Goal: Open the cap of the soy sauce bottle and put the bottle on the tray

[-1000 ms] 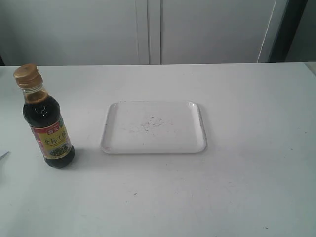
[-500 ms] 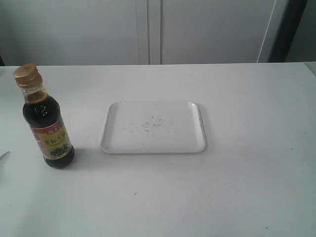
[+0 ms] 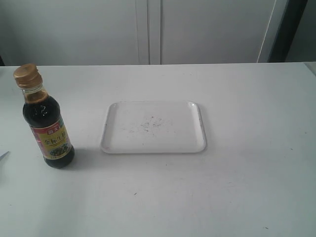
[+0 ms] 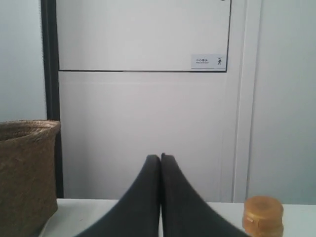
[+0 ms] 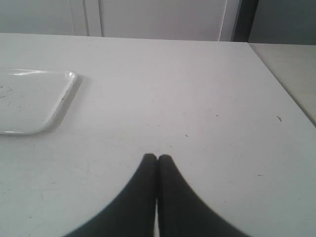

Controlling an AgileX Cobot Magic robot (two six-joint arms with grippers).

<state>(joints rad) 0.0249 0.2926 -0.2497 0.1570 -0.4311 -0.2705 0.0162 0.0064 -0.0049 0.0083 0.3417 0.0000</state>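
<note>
Currently bottle (image 3: 47, 123) stands upright on table (image 3: 247, 173), left of tray (image 3: 153, 127), apart from it; cap (image 3: 26, 75) closed. Left gripper (image 4: 160, 159) & right gripper (image 5: 157, 159): jaws clenched, both w/ nothing between.

Soy sauce bottle (image 3: 48, 120) upright left of tray (image 3: 153, 147), apparently apart.

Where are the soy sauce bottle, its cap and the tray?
soy sauce bottle (image 3: 50, 140): exterior view, on the red and yellow label.
cap (image 3: 26, 74): exterior view, on the golden side of the closed cap.
tray (image 3: 153, 146): exterior view, on its near rim.
</note>
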